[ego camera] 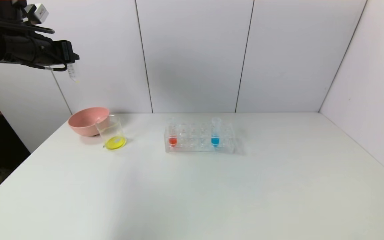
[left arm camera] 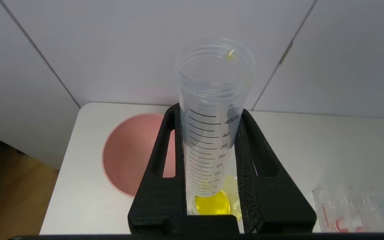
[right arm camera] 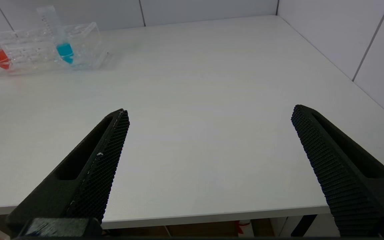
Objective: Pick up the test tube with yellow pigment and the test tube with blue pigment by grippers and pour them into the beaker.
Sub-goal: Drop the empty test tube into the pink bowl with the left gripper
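My left gripper is clenched on the yellow tube, held high above the beaker; the tube is nearly drained, with only a yellow drop clinging at its mouth. In the left wrist view the tube's mouth points up toward the camera, and the beaker shows between my fingers, below the tube. The beaker holds a shallow pool of yellow liquid on its bottom. Just behind it, touching or nearly so, sits the pink bowl; I cannot see anything in it.

Well to the right of the beaker stands the clear rack. The blue tube stands upright in the rack's right part, blue liquid in its tip. A tube with orange-red liquid stands at the rack's left end.

My right gripper hangs with its jaws spread wide and nothing between them, low by the table's near edge, far right of the beaker.

The white table is bare in front of the beaker and the rack. The beaker and bowl sit near the table's left edge, close to the back wall.
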You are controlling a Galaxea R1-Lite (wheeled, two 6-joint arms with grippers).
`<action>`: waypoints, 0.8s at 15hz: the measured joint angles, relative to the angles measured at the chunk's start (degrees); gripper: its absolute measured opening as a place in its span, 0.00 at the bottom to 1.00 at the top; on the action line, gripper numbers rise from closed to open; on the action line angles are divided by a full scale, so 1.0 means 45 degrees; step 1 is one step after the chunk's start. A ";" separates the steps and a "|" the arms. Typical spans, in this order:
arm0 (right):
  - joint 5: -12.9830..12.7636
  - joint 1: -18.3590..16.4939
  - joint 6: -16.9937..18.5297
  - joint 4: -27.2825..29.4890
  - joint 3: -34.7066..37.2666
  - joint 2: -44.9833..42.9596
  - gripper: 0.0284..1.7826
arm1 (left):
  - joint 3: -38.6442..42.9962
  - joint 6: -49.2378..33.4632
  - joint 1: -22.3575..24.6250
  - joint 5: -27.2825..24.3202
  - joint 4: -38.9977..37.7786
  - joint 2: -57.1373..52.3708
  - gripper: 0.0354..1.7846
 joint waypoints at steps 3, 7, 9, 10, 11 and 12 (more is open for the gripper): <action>-0.0003 0.0000 0.0000 -0.0003 0.0000 0.0000 1.00 | 0.0385 -0.0247 0.0041 0.0864 -0.1758 0.0301 0.23; -0.0003 0.0000 0.0000 -0.0008 0.0000 0.0000 1.00 | 0.1452 -0.0301 0.0396 0.1159 -0.4410 0.1130 0.23; -0.0003 0.0000 0.0000 -0.0008 0.0000 0.0000 1.00 | 0.2148 -0.0276 0.0588 0.1159 -0.5266 0.1436 0.23; -0.0003 0.0000 -0.0005 -0.0008 0.0000 0.0000 1.00 | 0.2395 -0.0276 0.0691 0.1159 -0.5329 0.1582 0.23; -0.0003 0.0000 -0.0005 -0.0003 0.0000 0.0000 1.00 | 0.2574 -0.0271 0.0777 0.1203 -0.5353 0.1747 0.23; 0.0000 0.0000 0.0000 0.0000 0.0000 0.0000 1.00 | 0.2793 -0.0265 0.0864 0.1254 -0.5432 0.1875 0.23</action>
